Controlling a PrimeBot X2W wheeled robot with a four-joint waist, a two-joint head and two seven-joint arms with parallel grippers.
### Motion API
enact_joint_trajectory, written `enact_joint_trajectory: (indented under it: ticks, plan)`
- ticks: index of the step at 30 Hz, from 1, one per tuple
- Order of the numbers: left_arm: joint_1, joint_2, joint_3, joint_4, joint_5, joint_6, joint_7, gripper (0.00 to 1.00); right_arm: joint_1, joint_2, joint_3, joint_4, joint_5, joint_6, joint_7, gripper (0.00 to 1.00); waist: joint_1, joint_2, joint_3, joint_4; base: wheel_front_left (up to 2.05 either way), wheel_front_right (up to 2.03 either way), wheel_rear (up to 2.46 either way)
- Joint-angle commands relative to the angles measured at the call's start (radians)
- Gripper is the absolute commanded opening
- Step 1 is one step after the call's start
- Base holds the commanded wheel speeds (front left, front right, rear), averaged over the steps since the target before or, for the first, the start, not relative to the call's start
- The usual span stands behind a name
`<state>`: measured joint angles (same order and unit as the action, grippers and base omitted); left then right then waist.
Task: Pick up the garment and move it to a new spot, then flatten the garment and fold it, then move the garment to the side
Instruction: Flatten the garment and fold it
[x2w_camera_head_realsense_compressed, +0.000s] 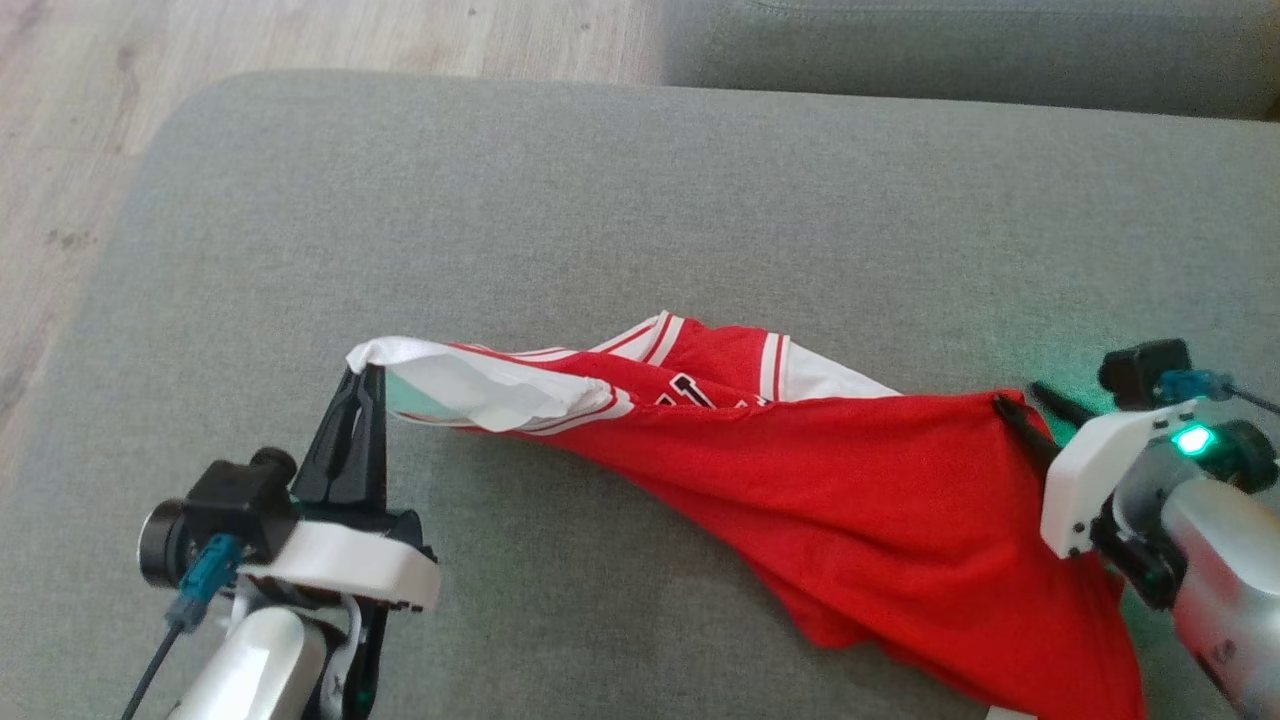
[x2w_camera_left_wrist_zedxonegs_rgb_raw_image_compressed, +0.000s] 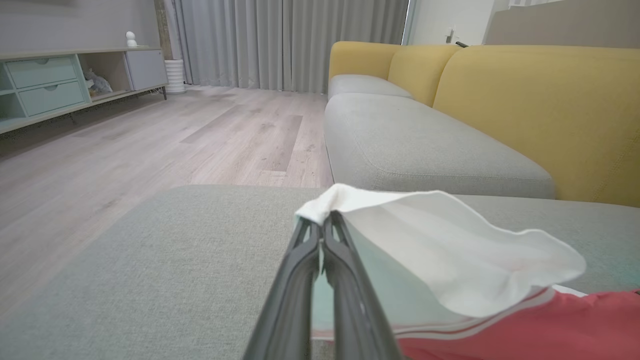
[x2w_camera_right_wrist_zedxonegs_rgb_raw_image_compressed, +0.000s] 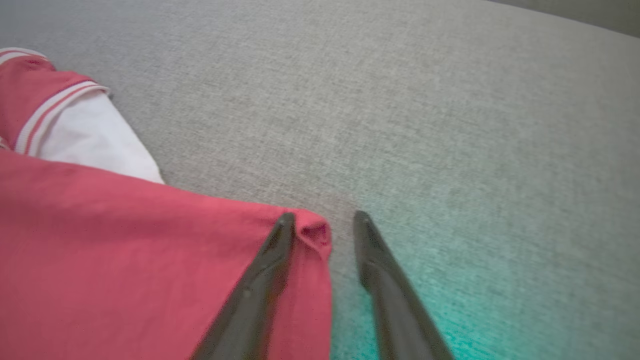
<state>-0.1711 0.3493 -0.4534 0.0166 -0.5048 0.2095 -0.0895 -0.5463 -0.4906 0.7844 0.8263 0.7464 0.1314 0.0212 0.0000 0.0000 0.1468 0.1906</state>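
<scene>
The left gripper (x2w_camera_left_wrist_zedxonegs_rgb_raw_image_compressed: 320, 222) is clamping the red garment's (x2w_camera_head_realsense_compressed: 850, 480) white edge. The cloth is sagging from it across the grey cushion (x2w_camera_head_realsense_compressed: 600, 200) toward the right gripper (x2w_camera_right_wrist_zedxonegs_rgb_raw_image_compressed: 322, 217), whose 2 fingers are standing apart around a loose corner. Risk: that unheld corner could be slipping away, leaving the cloth bunching.

A red and white fabric garment (x2w_camera_head_realsense_compressed: 800, 470) lies across the near half of a broad grey upholstered cushion (x2w_camera_head_realsense_compressed: 600, 200), running from left of centre to the near right edge. The left gripper (x2w_camera_head_realsense_compressed: 365, 385) is at its left end, clamped on that corner. The right gripper (x2w_camera_head_realsense_compressed: 1018, 396) is at the garment's right corner, jaws apart, one finger touching the cloth and the other beside it over bare cushion. A pale wooden plank floor (x2w_camera_head_realsense_compressed: 60, 150) lies left of and behind the cushion. A second grey upholstered seat (x2w_camera_head_realsense_compressed: 950, 40) lies behind it, to the right.
</scene>
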Motion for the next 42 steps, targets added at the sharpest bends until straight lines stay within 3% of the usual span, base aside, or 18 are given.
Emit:
enact_joint_trajectory:
  ticks: [1,6,11,16,17,22,27,31,36,41,42]
  plan:
    - [-0.055,0.014,0.035,-0.019,-0.003,-0.004,-0.011,0.00,0.002,-0.021,0.034,-0.013,0.019,-0.001,0.004,0.00,0.0000,0.0000,-0.011,0.002,0.00,0.00,0.00]
    - [-0.066,0.024,0.041,-0.010,-0.010,-0.016,-0.017,0.00,-0.025,-0.035,0.052,-0.017,0.046,-0.001,-0.064,0.00,0.0000,0.0000,-0.035,-0.011,0.00,0.00,0.00]
    - [-0.206,0.042,0.047,-0.005,-0.027,-0.079,0.019,0.00,-0.126,-0.076,0.019,-0.023,0.051,-0.001,-0.150,0.00,0.0000,0.0000,-0.030,-0.045,0.00,0.00,0.00]
    - [-0.497,0.049,0.053,0.082,-0.035,-0.156,0.109,0.00,-0.343,-0.125,-0.010,-0.034,0.010,-0.001,-0.166,0.00,0.0000,0.0000,0.029,-0.104,0.00,0.00,0.00]
    - [-0.497,0.049,0.053,0.082,-0.035,-0.156,0.109,0.00,-0.343,-0.125,-0.010,-0.034,0.010,-0.001,-0.166,0.00,0.0000,0.0000,0.029,-0.104,0.00,0.00,0.00]
    - [-0.846,0.030,0.054,0.256,-0.014,-0.213,0.165,0.00,-0.619,-0.148,-0.045,-0.023,-0.060,-0.001,-0.148,0.00,0.0000,0.0000,0.119,-0.157,0.00,0.00,0.00]
    - [-1.178,0.006,0.057,0.456,0.071,-0.224,0.077,0.00,-0.873,-0.153,-0.106,0.045,-0.178,-0.001,-0.208,0.00,0.0000,0.0000,0.194,-0.190,0.00,0.00,0.00]
    - [-1.337,-0.021,0.054,0.569,0.098,-0.245,-0.013,0.00,-0.968,-0.142,-0.123,0.098,-0.260,-0.001,-0.237,0.00,0.0000,0.0000,0.228,-0.197,0.00,0.00,0.00]
    - [-1.313,-0.029,0.032,0.646,0.087,-0.286,-0.067,0.00,-0.931,-0.116,-0.114,0.150,-0.295,-0.001,-0.260,0.00,0.0000,0.0000,0.234,-0.191,0.00,0.00,0.00]
    - [-1.121,-0.021,0.018,0.651,0.061,-0.285,-0.098,0.00,-0.802,-0.093,-0.101,0.197,-0.291,-0.001,-0.275,0.00,0.0000,0.0000,0.232,-0.171,0.00,0.00,0.00]
    - [-1.012,-0.014,0.010,0.626,0.057,-0.271,-0.114,0.00,-0.733,-0.084,-0.100,0.212,-0.285,-0.001,-0.279,0.00,0.0000,0.0000,0.223,-0.163,0.00,0.00,0.00]
